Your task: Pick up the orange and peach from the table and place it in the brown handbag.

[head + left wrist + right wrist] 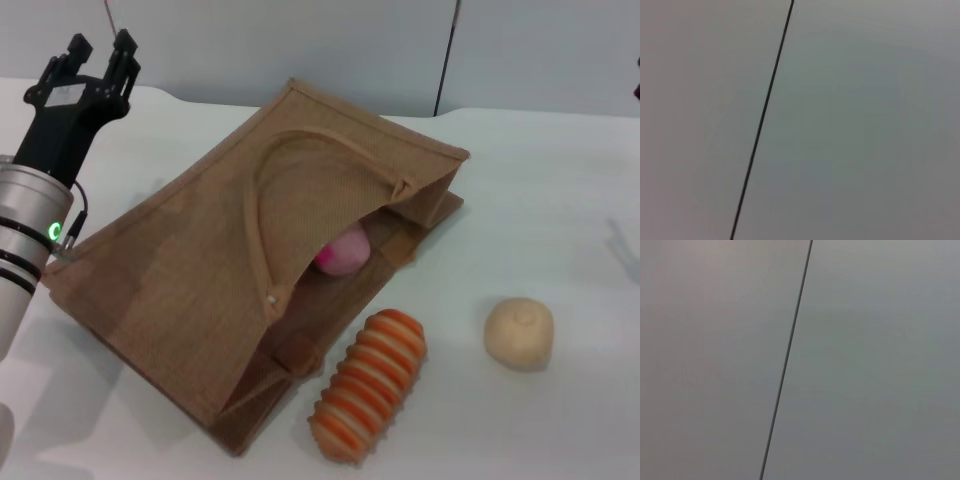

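head view gives you the brown handbag (190, 260) lying tipped on its side on the white table (560, 200), mouth facing the robot's right, one loop handle (262, 215) arched across the opening. just inside that mouth sits the peach (345, 250), pink and partly shaded by the jute lip, so you can judge that half of the job is done. the orange does not show anywhere; it may be deeper in the bag, but you cannot confirm that from here.

outside the bag's mouth, just beside its lower corner, lies the orange-and-cream ribbed oblong item (368, 385), and farther out to the right of it, the pale beige ball (519, 332). neither belongs in the bag; leave them.

beyond the bag's closed end, to the left, the left gripper (95, 55) is raised clear of the table with its claw spread and holding nothing, a stance that reads as pulled back. the right gripper is out of sight. both wrist views show only a blank grey wall with a dark seam.
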